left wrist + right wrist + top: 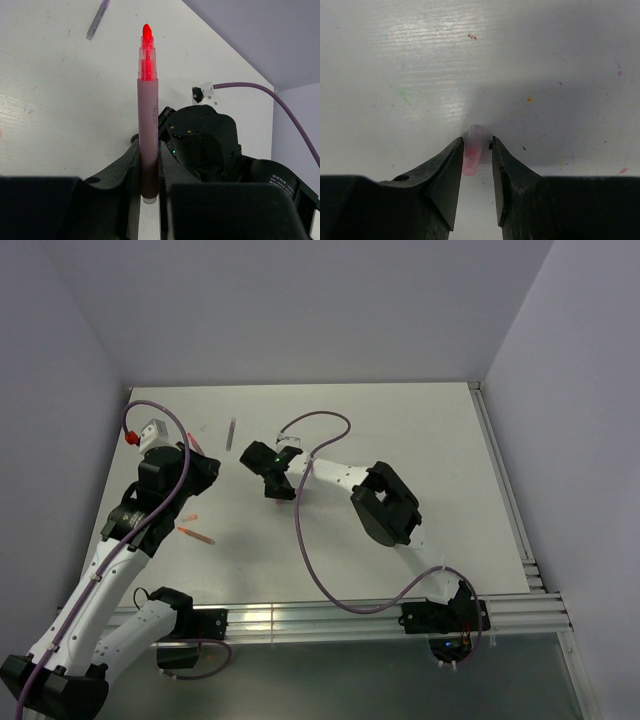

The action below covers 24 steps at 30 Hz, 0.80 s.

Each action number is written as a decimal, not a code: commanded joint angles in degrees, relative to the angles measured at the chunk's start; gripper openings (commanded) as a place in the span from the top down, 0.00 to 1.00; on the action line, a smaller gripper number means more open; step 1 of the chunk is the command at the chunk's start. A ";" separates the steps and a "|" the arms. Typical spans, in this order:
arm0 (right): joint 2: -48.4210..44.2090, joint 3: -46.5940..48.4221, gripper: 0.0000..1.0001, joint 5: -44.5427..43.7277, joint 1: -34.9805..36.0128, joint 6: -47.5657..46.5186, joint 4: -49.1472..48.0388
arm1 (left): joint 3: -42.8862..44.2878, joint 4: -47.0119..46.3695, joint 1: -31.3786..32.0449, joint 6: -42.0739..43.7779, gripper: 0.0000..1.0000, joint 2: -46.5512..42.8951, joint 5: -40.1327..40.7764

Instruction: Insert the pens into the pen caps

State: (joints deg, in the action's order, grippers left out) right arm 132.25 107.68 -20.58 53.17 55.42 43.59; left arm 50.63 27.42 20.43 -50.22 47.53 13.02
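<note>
My left gripper [149, 146] is shut on a red-orange pen [148, 115] that stands up between the fingers with its bright red tip bare. In the top view this gripper [207, 466] is at the table's left. My right gripper [476, 142] is low over the table, its jaws narrowly apart around a pale pinkish-red cap [472, 150]. The cap touches the left finger and a small gap shows on the right. A dark grey pen [231, 432] lies at the back and also shows in the left wrist view [97, 19]. A second red-orange pen [197, 536] and a pinkish cap [190, 515] lie near the left arm. The grey cap is not seen.
The right arm's black wrist [202, 145] sits close to the right of the held pen. Purple cables [310, 560] loop over the table's middle. A metal rail [350, 612] runs along the near edge. Walls close in the left, back and right.
</note>
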 commanded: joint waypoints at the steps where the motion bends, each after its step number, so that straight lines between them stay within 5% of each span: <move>1: 1.26 -0.54 0.64 -1.04 0.80 -0.66 -0.08 | 1.14 -1.58 -0.39 0.91 1.00 0.02 -1.15; 11: 1.79 -1.68 0.68 -0.08 0.97 -1.36 -1.49 | 0.52 -1.84 -0.47 0.65 1.00 0.28 -1.33; 17: 1.00 -3.43 0.90 1.06 0.54 -2.68 -3.60 | 0.52 -1.93 -0.56 1.26 1.00 0.55 -2.55; 19: -1.63 -7.38 1.00 1.50 0.27 -3.12 -6.48 | 0.61 -2.72 -0.56 2.48 1.00 0.20 -5.62; 24: -15.39 -20.65 1.00 3.35 -1.83 -6.27 -15.63 | -2.29 -11.83 -0.56 6.27 1.00 -2.78 -21.22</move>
State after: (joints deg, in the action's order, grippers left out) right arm 124.07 92.51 -18.72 52.62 51.53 30.79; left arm 49.52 23.83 20.05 -47.42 47.22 3.95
